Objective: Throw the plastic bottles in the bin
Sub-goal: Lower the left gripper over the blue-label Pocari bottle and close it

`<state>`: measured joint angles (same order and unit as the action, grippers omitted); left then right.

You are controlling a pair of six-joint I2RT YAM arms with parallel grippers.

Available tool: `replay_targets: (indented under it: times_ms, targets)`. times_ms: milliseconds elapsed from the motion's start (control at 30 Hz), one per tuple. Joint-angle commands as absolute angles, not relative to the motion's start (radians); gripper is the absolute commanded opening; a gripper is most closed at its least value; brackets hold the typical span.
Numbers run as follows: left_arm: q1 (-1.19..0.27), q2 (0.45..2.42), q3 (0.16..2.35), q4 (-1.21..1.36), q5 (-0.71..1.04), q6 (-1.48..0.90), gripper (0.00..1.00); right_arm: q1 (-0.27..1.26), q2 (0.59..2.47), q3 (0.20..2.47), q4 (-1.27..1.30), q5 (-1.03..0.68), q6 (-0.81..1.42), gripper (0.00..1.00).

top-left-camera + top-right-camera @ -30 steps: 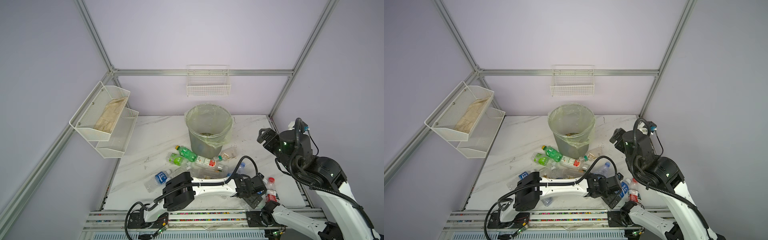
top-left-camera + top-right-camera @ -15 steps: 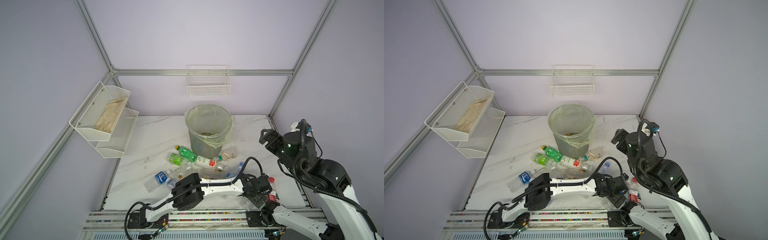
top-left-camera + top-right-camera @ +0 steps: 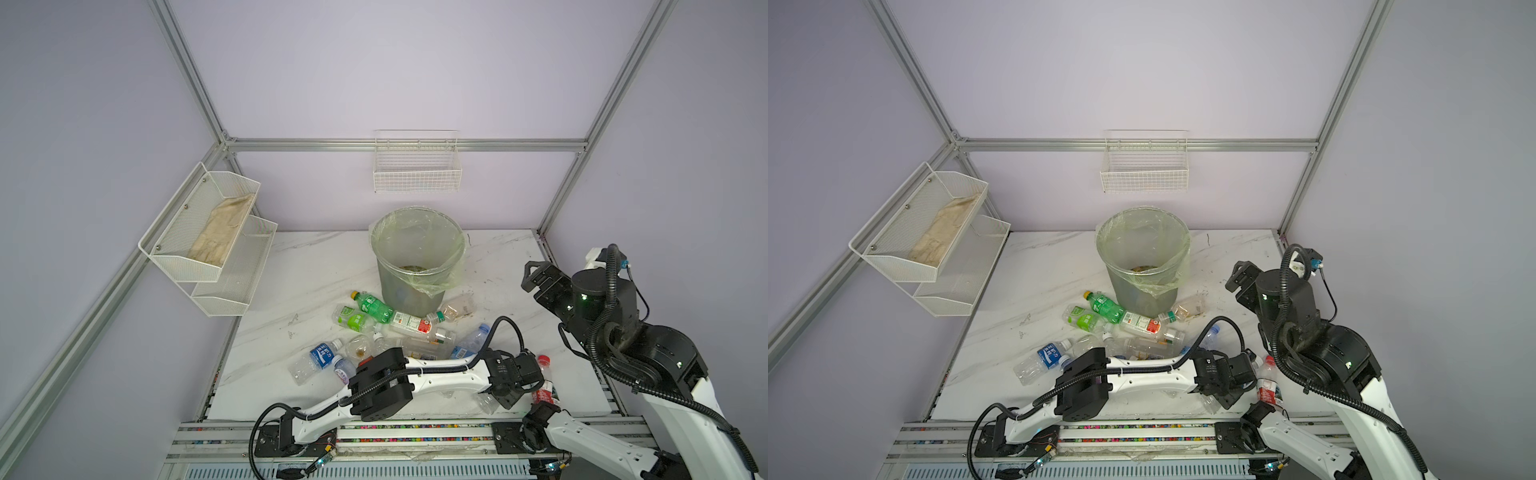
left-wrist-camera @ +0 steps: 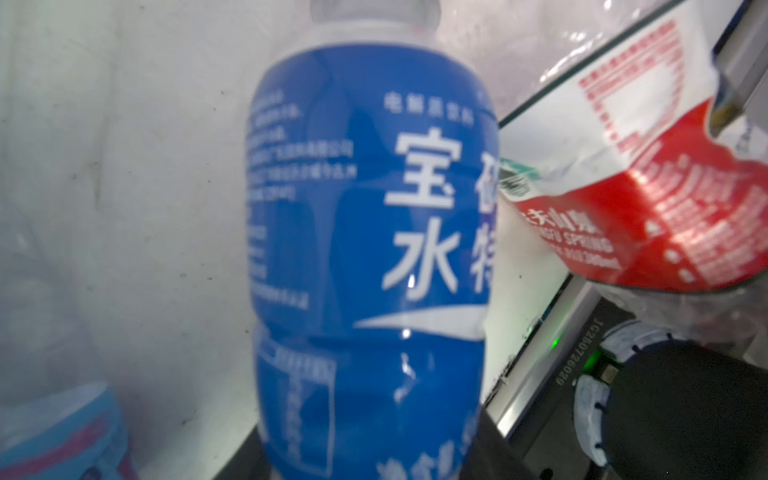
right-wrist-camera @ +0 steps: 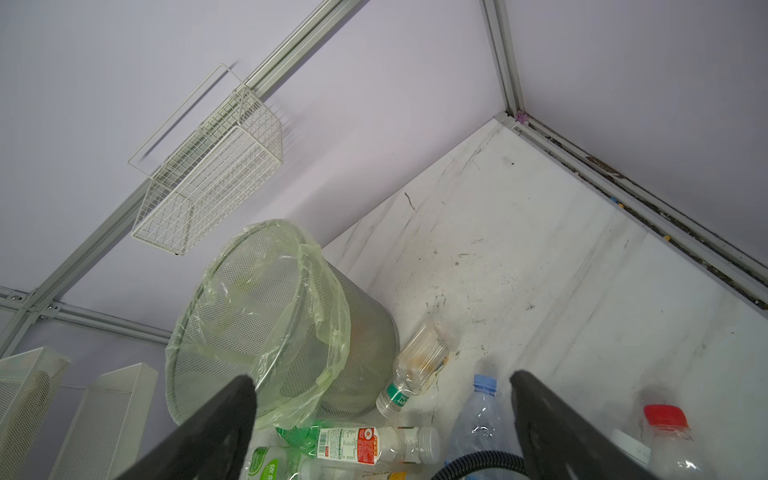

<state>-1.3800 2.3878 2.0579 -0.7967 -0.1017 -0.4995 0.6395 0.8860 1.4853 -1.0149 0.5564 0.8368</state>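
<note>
In the left wrist view a bottle with a blue label point(image 4: 365, 232) fills the space between my left gripper's point(image 4: 370, 457) dark fingers, which are closing on both its sides. In both top views that gripper point(image 3: 512, 384) point(image 3: 1230, 384) lies low at the table's front right, beside a red-capped bottle point(image 3: 543, 380) point(image 3: 1268, 384) point(image 4: 665, 199). Several more plastic bottles point(image 3: 390, 328) point(image 3: 1125, 326) lie heaped in front of the bin point(image 3: 417, 257) point(image 3: 1142, 255) point(image 5: 266, 324). My right gripper point(image 3: 531, 276) point(image 3: 1236, 276) point(image 5: 380, 378) hangs open and empty above the table, right of the bin.
A white wire basket point(image 3: 417, 168) hangs on the back wall. A two-tier mesh shelf point(image 3: 208, 232) with a cloth juts from the left wall. The front rail point(image 3: 374, 432) and the right arm's base point(image 3: 536, 422) sit close to the left gripper.
My left arm has stretched further right along the front edge, and its jaws are closing on the blue-labelled bottle. The right arm has drawn back slightly to the right.
</note>
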Motion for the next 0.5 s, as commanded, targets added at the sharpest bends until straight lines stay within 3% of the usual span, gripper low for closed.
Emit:
replay_targets:
  times_ms: [0,467]
  targets:
    - [-1.368,2.338,2.118,-0.834,-0.139,-0.484,0.39,0.634,0.880,1.472,-1.013,0.560,0.848,0.97]
    - [-1.292,2.052,2.071,-0.845,-0.249,-0.405,0.36,0.634,0.871,1.527,-1.014,0.572,0.827,0.97]
